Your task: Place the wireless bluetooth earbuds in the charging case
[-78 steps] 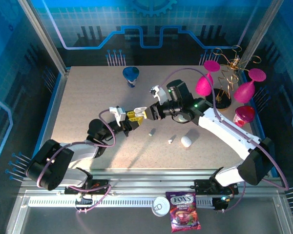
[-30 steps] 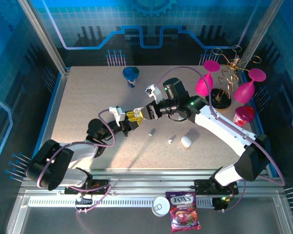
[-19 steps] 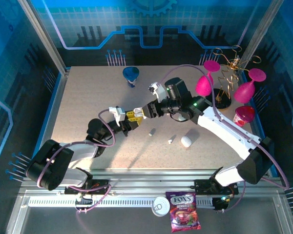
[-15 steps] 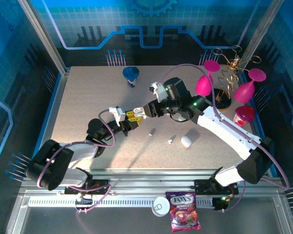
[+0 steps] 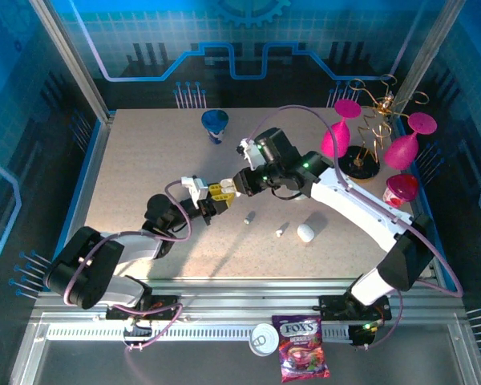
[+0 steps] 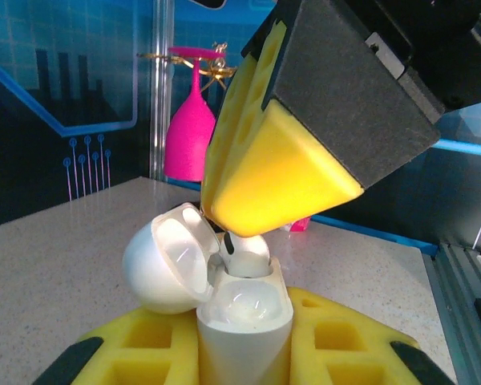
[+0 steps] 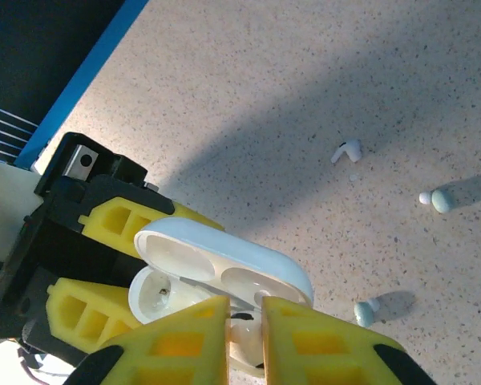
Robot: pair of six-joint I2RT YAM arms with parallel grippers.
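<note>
two-handed seating step: one earbud into the charging case.

right gripper [image 7: 246, 311]: narrow, yellow pads nipped on the earbud [image 6: 244, 252] from above, tips just over the case mouth. earbud: head up, stem down in one socket, not yet flush judging by the left wrist view. left gripper [image 6: 244, 357]: closed on the charging case [image 6: 244, 317], body upright between its pads, lid [image 6: 167, 258] swung open to one side, off the sockets. other socket apparently empty in the right wrist view. whole assembly held over the middle of the surface [image 5: 144, 160].

procedure, as judged from this pose:
- press straight down along the socket axis; no sideways push, given the risk of slip or cocking on glossy plastic.
- use the left clamp as a rigid reaction point; no tilting of the case.
- stay off the lid and its hinge with the right pads.
- release only once seated flush; widen the pads slightly, then lift vertically to avoid dragging the earbud back out.

further out: a loose earbud [image 5: 248, 216] and a second loose earbud [image 5: 281, 230] lying toward the near edge of the surface, a closed white case [image 5: 305, 233] just beside the second. leave for later cycles.
</note>
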